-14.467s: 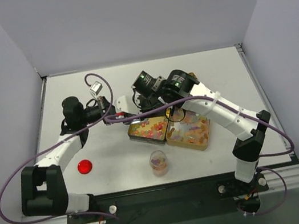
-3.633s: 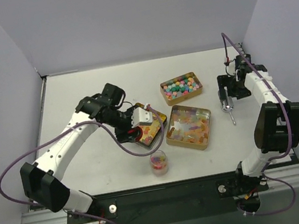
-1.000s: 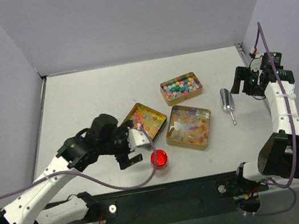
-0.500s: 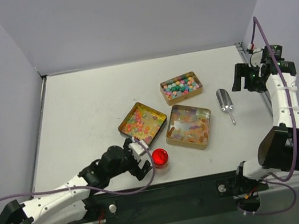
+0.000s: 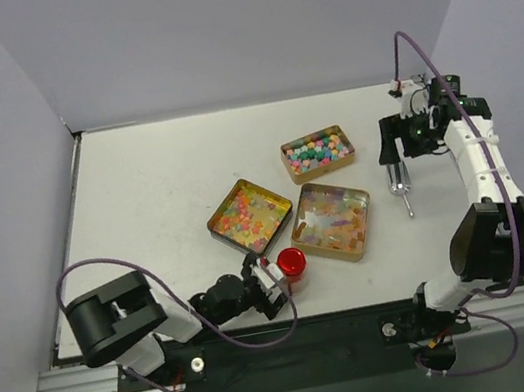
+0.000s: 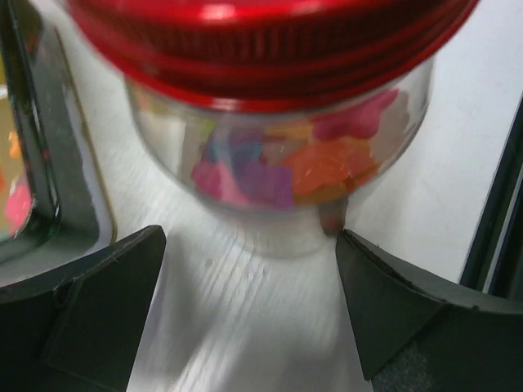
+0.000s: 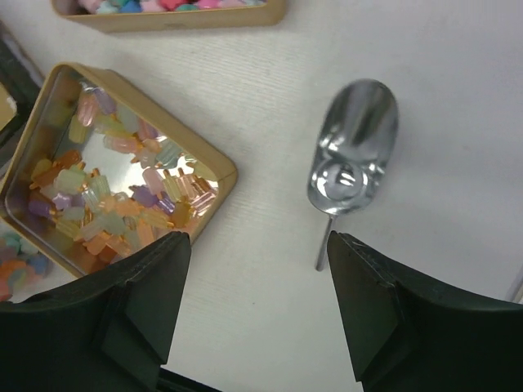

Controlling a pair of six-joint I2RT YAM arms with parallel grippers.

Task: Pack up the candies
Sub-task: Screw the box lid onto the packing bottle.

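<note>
By the jar (image 5: 291, 265), left gripper (image 5: 269, 287) low, spread

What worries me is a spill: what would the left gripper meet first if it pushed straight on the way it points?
The candy jar with the red lid. It stands right ahead of the left gripper, between its open fingers, seemingly close, though depth is unclear.

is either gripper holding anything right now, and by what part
Nothing is held. The left gripper sits open facing the red-lidded jar; the right gripper hangs open above the metal scoop.
</note>
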